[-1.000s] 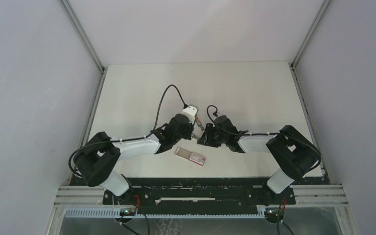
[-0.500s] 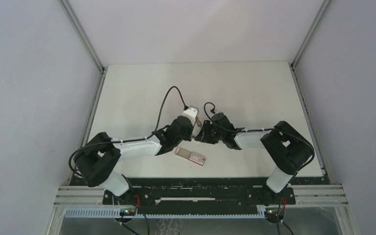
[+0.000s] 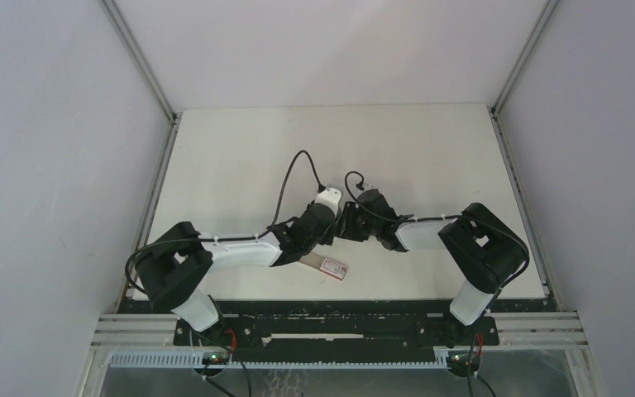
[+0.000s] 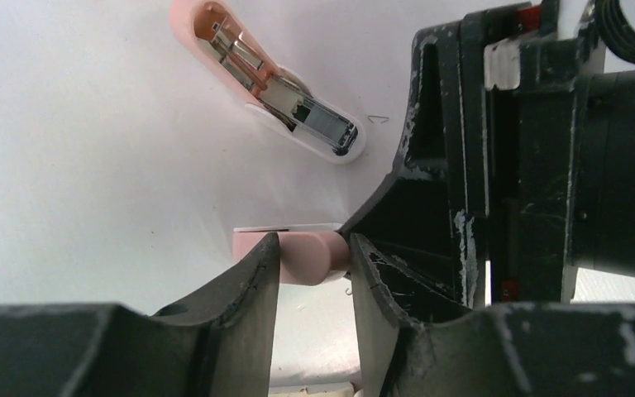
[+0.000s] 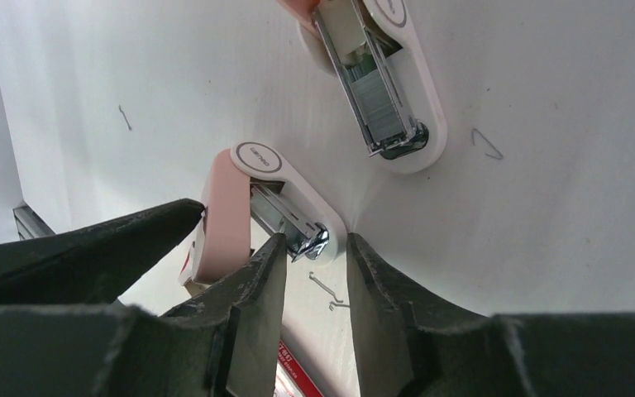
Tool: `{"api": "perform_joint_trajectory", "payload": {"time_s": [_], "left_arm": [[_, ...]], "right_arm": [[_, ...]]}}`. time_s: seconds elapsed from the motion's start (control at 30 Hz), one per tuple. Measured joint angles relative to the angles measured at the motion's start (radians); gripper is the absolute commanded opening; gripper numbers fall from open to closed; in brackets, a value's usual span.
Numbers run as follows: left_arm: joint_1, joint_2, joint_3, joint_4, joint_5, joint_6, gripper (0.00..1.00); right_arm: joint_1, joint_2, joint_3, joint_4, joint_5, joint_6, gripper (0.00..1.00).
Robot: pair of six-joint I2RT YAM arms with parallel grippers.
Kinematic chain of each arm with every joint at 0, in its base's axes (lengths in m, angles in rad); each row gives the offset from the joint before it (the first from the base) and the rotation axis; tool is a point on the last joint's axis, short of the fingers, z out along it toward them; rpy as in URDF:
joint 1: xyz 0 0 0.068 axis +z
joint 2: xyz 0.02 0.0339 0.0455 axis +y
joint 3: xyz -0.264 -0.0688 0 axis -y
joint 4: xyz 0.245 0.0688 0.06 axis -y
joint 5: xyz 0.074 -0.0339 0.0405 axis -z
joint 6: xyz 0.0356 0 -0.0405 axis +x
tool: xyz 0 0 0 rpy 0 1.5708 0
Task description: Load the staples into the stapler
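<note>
Stapler (image 5: 285, 194) nose pinched in right tool (image 5: 316, 248); left tool (image 4: 314, 244) flanks its pink end, grip unclear.

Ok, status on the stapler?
Left hand straddles the pink end of a stapler, right hand at its metal tip; grips unclear. Staple box lies aside, unheld. Second stapler open nearby, loose staples scattered.

Open stapler (image 4: 277, 83), pink and white, flat on white bench (image 4: 66, 165). Pink rounded piece (image 4: 307, 258) between left pincer (image 4: 314, 248) fingers. One loose staple (image 4: 374, 119) beside black right arm (image 4: 546, 165).
</note>
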State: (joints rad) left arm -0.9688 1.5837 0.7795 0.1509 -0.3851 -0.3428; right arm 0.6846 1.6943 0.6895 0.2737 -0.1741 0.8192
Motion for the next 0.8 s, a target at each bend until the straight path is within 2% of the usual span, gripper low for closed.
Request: {"api": "perform_joint_trajectory", "payload": {"time_s": [0.13, 0.2, 0.3, 0.43, 0.6, 0.8], "left_arm": [[-0.002, 0.0, 0.002, -0.021, -0.001, -0.023, 0.48], [-0.002, 0.0, 0.003, -0.027, -0.003, -0.029, 0.55], [-0.001, -0.012, 0.002, -0.055, -0.01, -0.031, 0.69], [0.001, -0.061, 0.002, -0.088, 0.012, -0.012, 0.78], [0.037, -0.138, 0.002, -0.086, 0.125, 0.039, 0.8], [0.178, -0.155, -0.017, -0.011, 0.357, 0.122, 0.78]], "right_arm": [[-0.004, 0.0, 0.0, 0.004, 0.005, -0.015, 0.34], [-0.004, 0.0, 0.0, 0.005, 0.005, -0.024, 0.35], [-0.005, -0.005, 0.0, 0.001, 0.008, -0.056, 0.42], [-0.007, -0.045, 0.0, -0.056, 0.018, -0.121, 0.49], [-0.012, -0.149, 0.0, -0.146, 0.047, -0.198, 0.51], [-0.068, -0.289, -0.017, -0.22, 0.058, -0.256, 0.51]]}}
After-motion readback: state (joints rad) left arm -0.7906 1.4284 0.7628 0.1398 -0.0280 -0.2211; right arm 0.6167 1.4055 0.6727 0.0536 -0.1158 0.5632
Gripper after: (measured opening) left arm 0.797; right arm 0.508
